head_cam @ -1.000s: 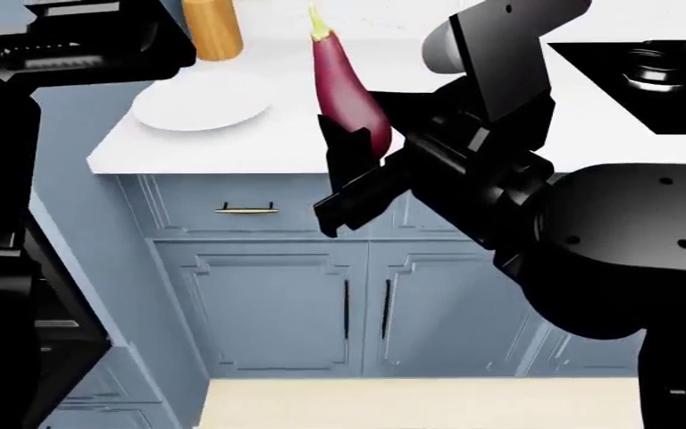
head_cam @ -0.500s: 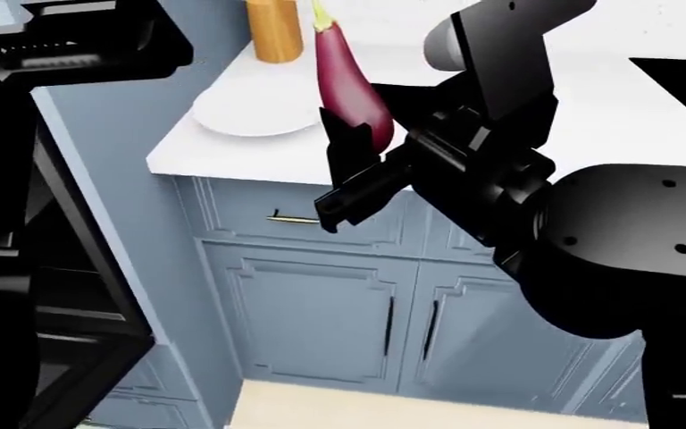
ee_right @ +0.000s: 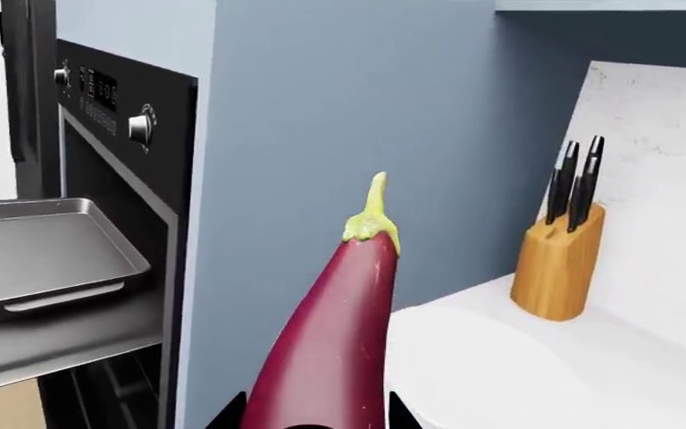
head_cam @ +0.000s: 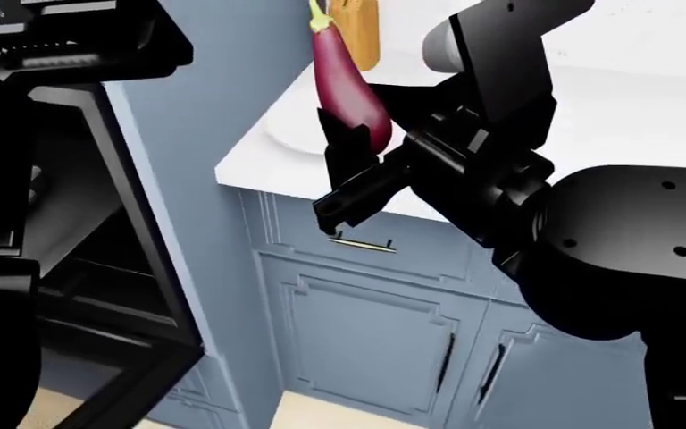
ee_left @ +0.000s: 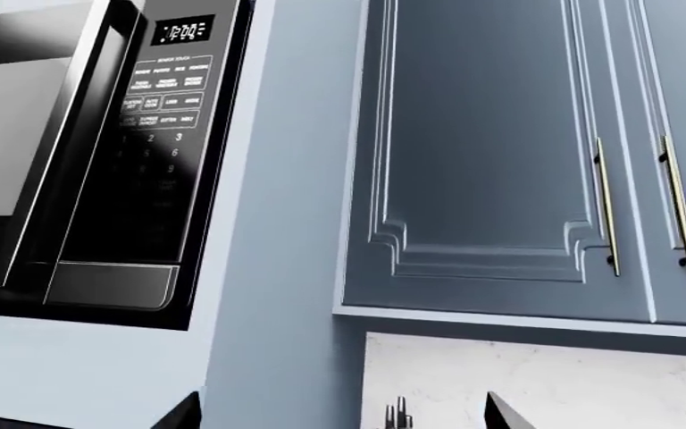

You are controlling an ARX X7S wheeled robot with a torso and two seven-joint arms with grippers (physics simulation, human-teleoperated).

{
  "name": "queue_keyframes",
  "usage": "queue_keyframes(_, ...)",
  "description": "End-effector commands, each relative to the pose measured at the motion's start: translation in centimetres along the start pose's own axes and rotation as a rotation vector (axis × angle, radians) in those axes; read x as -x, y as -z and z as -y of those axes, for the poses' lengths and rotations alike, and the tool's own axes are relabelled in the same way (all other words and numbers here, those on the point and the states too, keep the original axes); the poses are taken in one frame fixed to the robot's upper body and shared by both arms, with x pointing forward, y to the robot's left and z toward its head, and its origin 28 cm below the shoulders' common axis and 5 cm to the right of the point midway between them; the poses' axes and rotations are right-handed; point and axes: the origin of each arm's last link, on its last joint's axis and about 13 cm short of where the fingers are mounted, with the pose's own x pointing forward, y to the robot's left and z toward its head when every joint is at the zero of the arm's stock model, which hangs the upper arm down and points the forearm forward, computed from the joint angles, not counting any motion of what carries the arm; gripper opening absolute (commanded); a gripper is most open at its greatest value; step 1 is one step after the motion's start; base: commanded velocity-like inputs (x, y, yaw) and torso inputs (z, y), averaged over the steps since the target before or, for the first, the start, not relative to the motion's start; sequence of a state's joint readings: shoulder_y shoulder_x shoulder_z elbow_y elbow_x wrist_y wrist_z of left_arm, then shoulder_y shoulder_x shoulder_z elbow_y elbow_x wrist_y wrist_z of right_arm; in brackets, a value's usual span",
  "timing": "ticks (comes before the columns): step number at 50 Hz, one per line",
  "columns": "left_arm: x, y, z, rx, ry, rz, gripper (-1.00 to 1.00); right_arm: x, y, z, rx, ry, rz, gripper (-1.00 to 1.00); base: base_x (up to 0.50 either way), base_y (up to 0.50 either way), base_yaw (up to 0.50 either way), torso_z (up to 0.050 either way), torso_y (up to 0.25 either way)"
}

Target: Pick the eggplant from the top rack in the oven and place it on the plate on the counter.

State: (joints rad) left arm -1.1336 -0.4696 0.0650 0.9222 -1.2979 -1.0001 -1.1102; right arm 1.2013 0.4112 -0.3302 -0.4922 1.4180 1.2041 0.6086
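My right gripper (head_cam: 353, 147) is shut on the lower end of the dark purple eggplant (head_cam: 346, 85), holding it upright, stem up, at the counter's (head_cam: 629, 112) left front corner. The white plate (head_cam: 286, 132) lies on the counter right behind the eggplant and is partly hidden by it. In the right wrist view the eggplant (ee_right: 331, 340) rises from between the fingertips of the gripper (ee_right: 315, 416), with the plate (ee_right: 522, 380) beside it. The oven (ee_right: 117, 116) stands open, showing the top rack (ee_right: 57, 344). My left gripper (ee_left: 343, 420) is open and empty, raised up high.
A wooden knife block (head_cam: 355, 31) stands on the counter behind the plate. A silver baking tray (ee_right: 33, 259) sits on the top rack. The dark oven cavity (head_cam: 81, 232) fills the left of the head view. A microwave (ee_left: 104, 161) and upper cabinets (ee_left: 498, 152) face the left wrist.
The counter, plate and knife block have slid rightward in the head view and the oven has come into view at the left. The eggplant stays held in my right gripper.
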Motion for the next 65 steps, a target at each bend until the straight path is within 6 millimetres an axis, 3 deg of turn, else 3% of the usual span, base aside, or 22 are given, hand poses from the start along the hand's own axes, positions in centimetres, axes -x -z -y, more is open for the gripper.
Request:
queue_keyframes(1,0.03,0.09,-0.03,0.0,-0.001,-0.002,1.0,-0.03,0.11,0.04,0.001,0.005,0.003,-1.0,0.0,0.0,0.0,0.0,0.0)
queue_keyframes(7,0.09,0.06,-0.06,0.001,-0.002,-0.002,1.0,-0.16,0.15,0.12,-0.014,0.019,-0.011,-1.0,0.0,0.0,0.0,0.0,0.0)
queue_keyframes(37,0.17,-0.07,0.08,0.006,0.003,0.0,1.0,-0.07,0.33,-0.21,0.007,-0.006,-0.016,-1.0,0.13,-0.47,0.0,0.0,0.0)
queue_keyframes(65,0.06,-0.05,0.2,0.01,0.009,0.003,1.0,-0.05,0.55,-0.12,0.037,0.002,-0.022,-1.0,0.32,0.08,0.0,0.0,0.0)
